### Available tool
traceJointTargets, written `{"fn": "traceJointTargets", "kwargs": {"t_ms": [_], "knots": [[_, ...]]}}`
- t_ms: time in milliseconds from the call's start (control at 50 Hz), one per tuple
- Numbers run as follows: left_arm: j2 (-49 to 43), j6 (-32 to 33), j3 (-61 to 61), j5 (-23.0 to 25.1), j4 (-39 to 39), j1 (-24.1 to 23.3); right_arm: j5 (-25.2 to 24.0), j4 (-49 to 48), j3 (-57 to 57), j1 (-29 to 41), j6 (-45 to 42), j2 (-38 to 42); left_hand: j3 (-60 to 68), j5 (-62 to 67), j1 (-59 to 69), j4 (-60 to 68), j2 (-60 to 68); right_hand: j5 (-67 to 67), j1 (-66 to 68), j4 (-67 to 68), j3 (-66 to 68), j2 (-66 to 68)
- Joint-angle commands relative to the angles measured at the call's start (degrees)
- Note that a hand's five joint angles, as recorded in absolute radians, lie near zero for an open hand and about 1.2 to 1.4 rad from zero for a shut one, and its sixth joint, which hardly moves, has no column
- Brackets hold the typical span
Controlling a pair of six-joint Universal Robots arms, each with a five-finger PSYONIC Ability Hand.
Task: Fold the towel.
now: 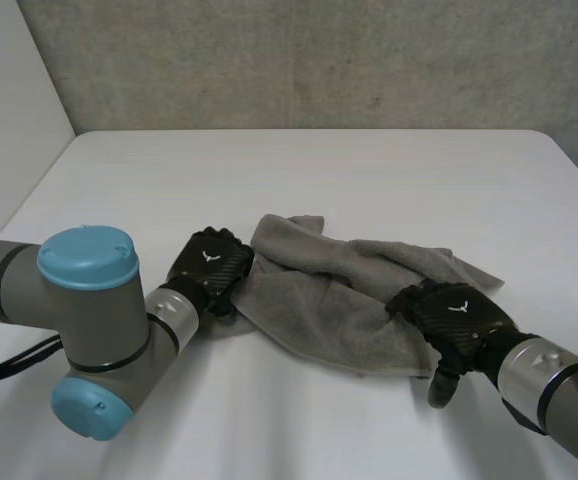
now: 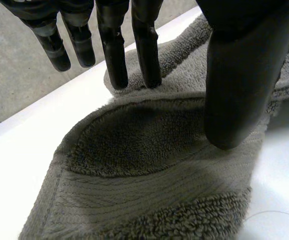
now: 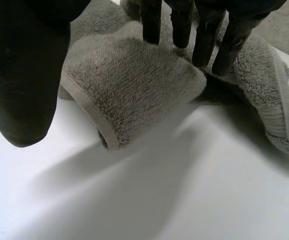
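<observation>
There's the grey towel (image 1: 349,300) rumpled mid-way across the table (image 1: 319,170), left hand (image 1: 209,268) at its left end, fingers (image 2: 117,60) straight and spread, right hand (image 1: 454,315) over the near right corner, fingers (image 3: 202,40) straight, thumb (image 3: 22,75) clear, so pinch both corners firmly before lifting.

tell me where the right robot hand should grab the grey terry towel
Probably the hemmed corner of the grey terry towel beneath the right robot hand: it curls up off the white table, so pinch it from the table side.
</observation>
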Motion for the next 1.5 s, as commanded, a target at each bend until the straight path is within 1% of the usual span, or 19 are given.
{"fn": "traceJointTargets", "kwargs": {"t_ms": [20, 200, 260, 340, 360, 400, 480, 580, 760, 860, 960, 1000, 1020, 1060, 1080, 1140, 1160, 1280, 1500], "knots": [[-1.23, -0.01, 0.77, -0.01, 0.16, 0.07, 0.81, -7.52, 1.38, 0.27, 0.1, 3.6, -2.77, 5.49, 5.63, -3.11, 5.87, 0.24, 0.32, -4.37, -2.66, -0.37], [-3.16, -0.01, 2.53, -0.19, 0.16, 0.07, 2.04, -12.9, 0.67, 1.33, 0.1, 7.39, -2.77, 8.2, 8.34, -3.11, 8.58, 7.48, 7.56, -4.37, -2.66, 6.87], [-3.43, -0.01, 3.06, -0.19, 0.07, 0.07, 2.13, -14.04, 0.41, 1.59, 0.1, 8.26, -2.77, 12.74, 12.88, -3.11, 13.12, 16.57, 16.64, -4.37, -2.66, 15.96], [-3.43, -0.09, 3.24, -0.18, 0.07, 0.33, 2.22, -16.49, -0.47, 1.68, 0.45, 8.79, -2.77, 26.48, 26.62, -3.11, 26.86, 45.38, 45.46, -4.37, -2.66, 44.77], [-3.43, -0.1, 3.24, -0.19, 0.07, 0.33, 2.22, -16.5, -0.47, 1.68, 0.45, 8.79, -2.77, 26.54, 26.68, -3.11, 26.92, 45.5, 45.57, -4.37, -2.66, 44.89], [-2.99, -0.44, 3.24, -0.36, -0.01, 1.03, 2.3, -16.42, -1.6, 1.59, 2.37, 8.27, -2.77, 36.24, 36.38, -3.11, 36.63, 66.37, 66.45, -4.37, -2.66, 65.76], [-2.12, -0.71, 2.63, -0.36, -0.36, 1.56, 1.86, -16.24, -2.58, 1.06, 5.72, 6.86, -2.77, 46.17, 46.31, -3.11, 46.55, 66.47, 66.54, -4.37, -2.66, 65.85], [3.08, -1.15, 0.87, -0.27, -0.89, 1.91, 1.16, -15.18, -3.63, 0.62, 9.15, 2.29, -2.77, 46.7, 46.84, -3.11, 47.08, 66.47, 66.54, -4.37, -2.66, 65.85], [9.84, -1.06, -0.72, 0.17, -4.23, 3.23, -8.58, -0.18, -13.71, -1.13, 7.66, 0.18, -2.77, 46.7, 46.84, -3.11, 47.08, 66.47, 66.54, -4.37, -2.66, 65.85], [9.49, -0.89, 4.97, 0.26, -4.49, 6.04, -9.56, 9.69, -25.25, -1.22, 1.68, 6.86, -2.77, 46.7, 46.84, -3.11, 47.08, 66.47, 66.54, -4.37, -2.66, 65.85], [5.71, -0.89, 16.42, 0.52, -4.23, 6.75, -5.34, 19.36, -44.77, 0.62, -6.49, 14.77, -2.77, 46.7, 46.84, -3.11, 47.08, 66.47, 66.54, -4.37, -2.66, 65.85], [4.66, -0.71, 21.08, 0.25, -4.06, 7.1, 3.22, 16.31, -59.28, 1.33, -6.24, 16.96, -2.77, 46.7, 46.84, -3.11, 47.08, 66.47, 66.54, -4.37, -2.66, 65.85], [4.14, -0.45, 25.43, -0.01, -3.71, 7.62, 3.27, 16.28, -59.36, 1.33, -6.23, 16.97, -2.77, 46.7, 46.84, -3.11, 47.08, 66.47, 66.54, -4.37, -2.66, 65.85], [5.44, -1.14, 31.69, -0.18, -0.74, 8.76, 10.1, 3.88, -66.02, 2.2, -2.48, 14.7, -2.77, 46.7, 46.84, -3.11, 47.08, 66.47, 66.54, -4.37, -2.66, 65.85], [5.45, -1.15, 31.71, -0.18, -0.72, 8.77, 10.13, 3.8, -66.04, 2.21, -2.45, 14.68, -2.77, 46.7, 46.84, -3.11, 47.08, 66.47, 66.54, -4.37, -2.66, 65.85], [10.81, -1.06, 31.28, 0.25, 6.4, 9.21, 9.7, -10.6, -58.33, 1.95, 2.73, 6.87, -2.77, 46.7, 46.84, -3.11, 47.08, 66.47, 66.54, -4.37, -2.66, 65.85], [15.6, -1.15, 28.75, 1.47, 11.01, 9.64, 9.69, -10.61, -58.3, 1.94, 2.73, 6.86, -2.77, 46.7, 46.84, -3.11, 47.08, 66.47, 66.54, -4.37, -2.66, 65.85], [15.74, -1.06, 20.14, 7.8, 12.2, 11.49, 2.66, -4.72, -47.75, 1.5, 2.3, 6.42, -2.77, 46.7, 46.84, -3.11, 47.08, 66.47, 66.54, -4.37, -2.66, 65.85], [13.28, -0.62, 0.01, 9.48, 13.87, 14.22, 0.37, -4.9, -29.03, 0.62, -8.69, 7.82, -2.77, 46.7, 46.84, -3.11, 47.08, 66.47, 66.54, -4.37, -2.66, 65.85]]}}
